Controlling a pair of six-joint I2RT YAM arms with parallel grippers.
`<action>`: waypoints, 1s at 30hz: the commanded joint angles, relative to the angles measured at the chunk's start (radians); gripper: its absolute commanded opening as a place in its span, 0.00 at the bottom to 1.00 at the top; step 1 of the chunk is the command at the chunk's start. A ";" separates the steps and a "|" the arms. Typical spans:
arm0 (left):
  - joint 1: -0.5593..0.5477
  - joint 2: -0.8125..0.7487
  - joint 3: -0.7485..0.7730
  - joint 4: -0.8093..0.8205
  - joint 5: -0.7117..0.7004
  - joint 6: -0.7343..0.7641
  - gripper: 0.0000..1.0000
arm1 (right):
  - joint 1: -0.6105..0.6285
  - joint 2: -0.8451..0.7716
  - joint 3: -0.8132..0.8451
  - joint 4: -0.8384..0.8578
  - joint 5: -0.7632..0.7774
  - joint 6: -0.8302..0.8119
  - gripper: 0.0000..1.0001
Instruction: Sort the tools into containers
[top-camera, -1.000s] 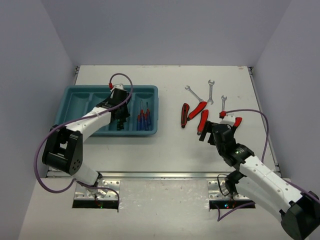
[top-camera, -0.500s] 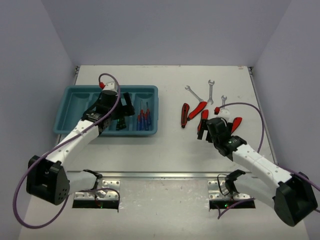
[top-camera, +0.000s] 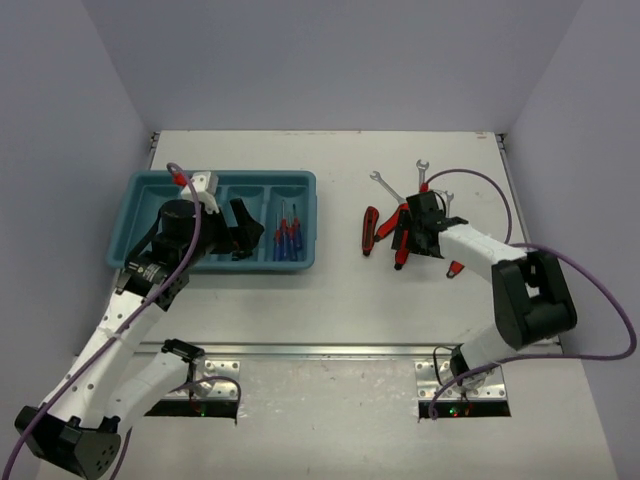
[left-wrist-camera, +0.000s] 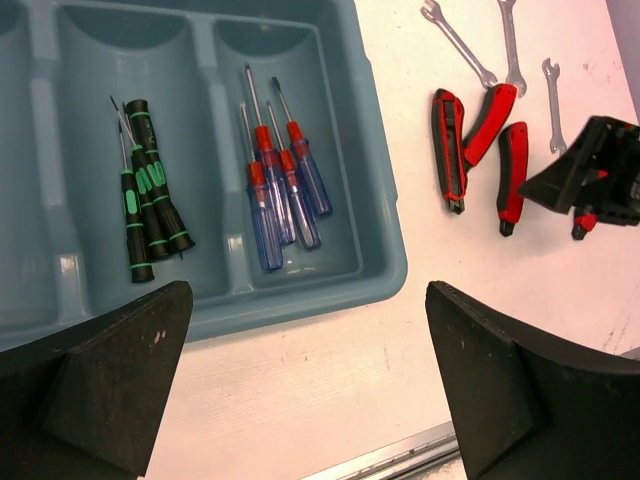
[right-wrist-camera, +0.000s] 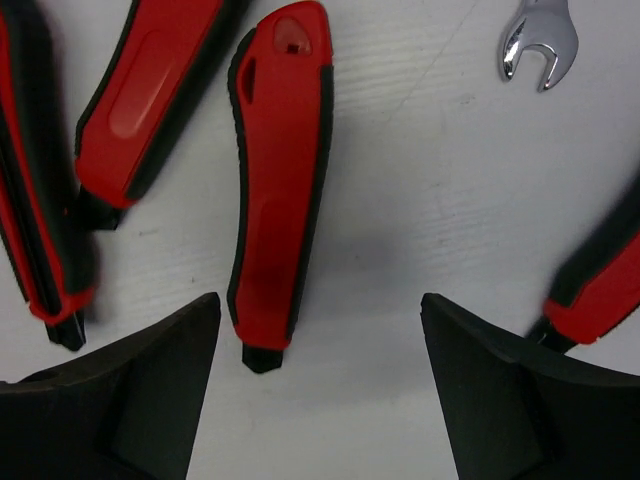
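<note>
The teal tray (top-camera: 140, 182) holds blue/red-handled screwdrivers (left-wrist-camera: 280, 185) in its rightmost compartment and black-and-green screwdrivers (left-wrist-camera: 150, 195) in the one beside it. My left gripper (top-camera: 246, 230) hangs open and empty above the tray, its fingers (left-wrist-camera: 100, 385) wide apart. Red utility knives lie on the table right of the tray. My right gripper (top-camera: 414, 232) is open just above them, with one red handle (right-wrist-camera: 280, 180) lying ahead of its jaws, untouched. Three silver wrenches (top-camera: 385, 185) lie beyond the utility knives.
Another red handle (right-wrist-camera: 600, 285) lies just right of the right gripper, and two more (right-wrist-camera: 150, 100) lie to its left. A wrench head (right-wrist-camera: 540, 40) shows at the top right. The tray's two left compartments (top-camera: 160, 205) hold nothing that I can see.
My left gripper opened and drew back from the tray, leaving the black-and-green screwdrivers in it. My right arm swung toward the far side over the red utility knives, its jaws narrowing a little.
</note>
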 joint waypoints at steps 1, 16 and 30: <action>0.003 -0.048 -0.037 -0.007 0.060 0.042 1.00 | -0.047 0.139 0.072 0.037 -0.073 -0.022 0.69; 0.003 -0.032 -0.070 0.073 0.142 0.031 1.00 | -0.049 0.019 -0.057 0.104 -0.100 -0.039 0.08; 0.003 -0.028 -0.109 0.114 0.178 0.017 1.00 | -0.049 0.055 -0.055 0.092 -0.119 -0.012 0.47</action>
